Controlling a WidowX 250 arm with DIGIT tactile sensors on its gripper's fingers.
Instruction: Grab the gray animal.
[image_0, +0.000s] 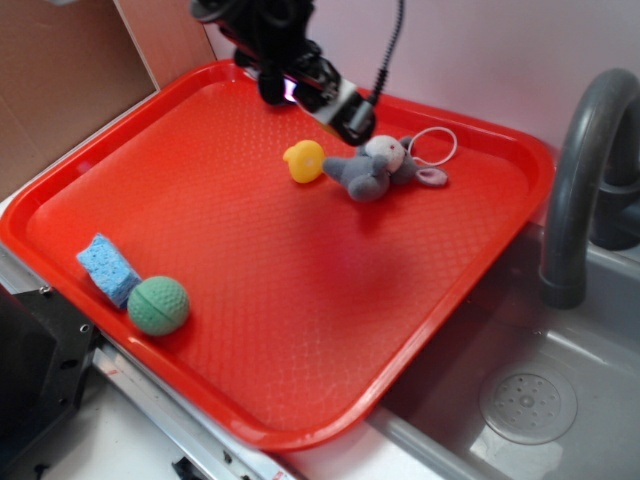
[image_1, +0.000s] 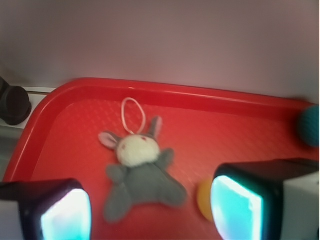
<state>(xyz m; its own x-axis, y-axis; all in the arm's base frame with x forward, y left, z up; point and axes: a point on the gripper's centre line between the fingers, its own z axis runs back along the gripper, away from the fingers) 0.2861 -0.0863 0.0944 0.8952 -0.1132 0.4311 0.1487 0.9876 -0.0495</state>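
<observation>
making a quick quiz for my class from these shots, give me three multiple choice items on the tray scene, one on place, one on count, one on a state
1. Where does the yellow duck lie?
A. right beside the gray animal
B. in the sink
C. on top of the sponge

2. How many things lie on the red tray?
A. two
B. five
C. six

3. How does the gripper stand?
A. shut on the gray animal
B. shut on the duck
C. open, holding nothing

Answers:
1. A, the duck sits against the animal's side at the far end of the tray.
2. B, the duck, the gray animal, the blue sponge, the green ball and a blue ball.
3. C, the wrist view shows the jaws spread wide with the animal between and beyond them, ungrasped.
</observation>
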